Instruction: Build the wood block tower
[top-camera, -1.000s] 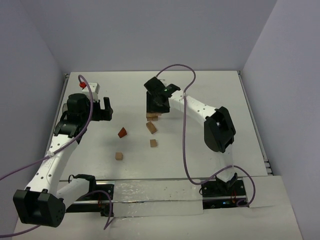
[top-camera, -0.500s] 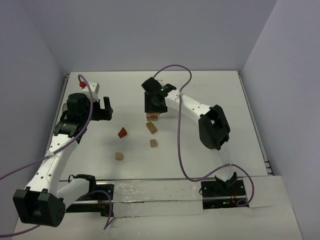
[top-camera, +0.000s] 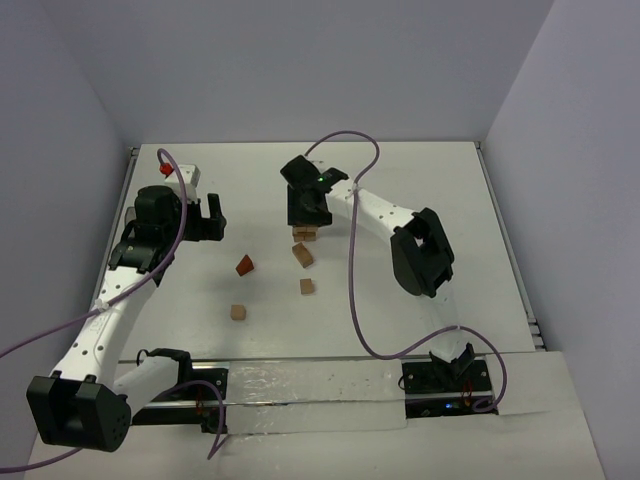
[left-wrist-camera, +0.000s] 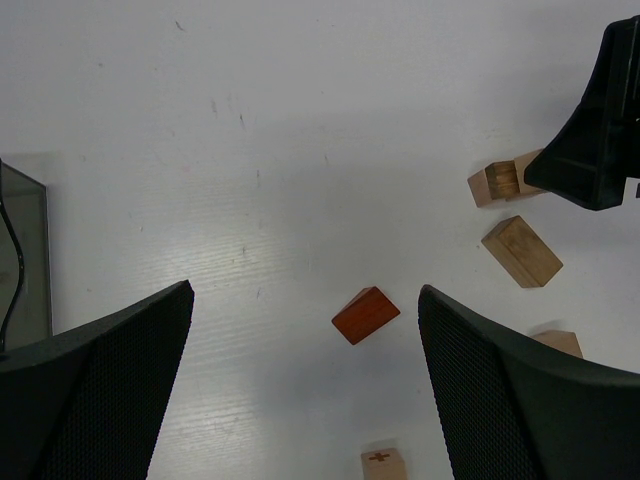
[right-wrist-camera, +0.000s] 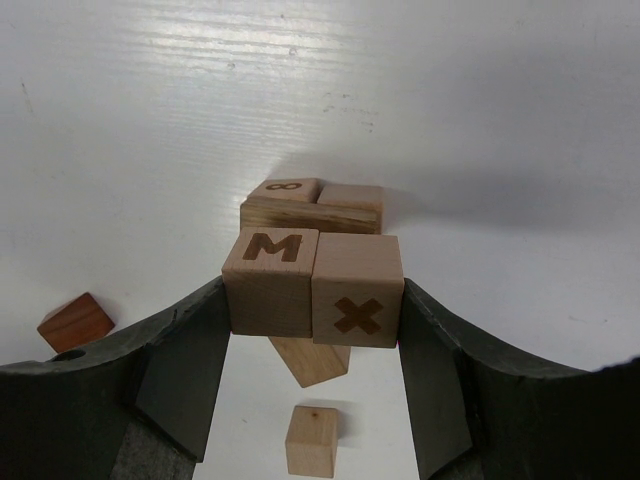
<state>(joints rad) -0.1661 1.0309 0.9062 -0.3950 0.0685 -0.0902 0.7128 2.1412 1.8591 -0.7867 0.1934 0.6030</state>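
Wood block tower: only its base, centre of the top view, directly under the right gripper
Right gripper: clamped on M and X cubes, side by side
Left gripper: spread wide, holding nothing
Placing well: lower the pair level, squared over the base, release gently
Count: six cubes, two oblong blocks, one red wedge

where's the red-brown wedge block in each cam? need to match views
Top external: reddish-brown wooden wedge block, left of centre, alone.
Left wrist: lower middle, between the open left fingers.
Right wrist: far left, low, beside the right fingers gripping two lettered cubes.
Shared landmark: oblong light-tan wooden block, right of the wedge in all three.
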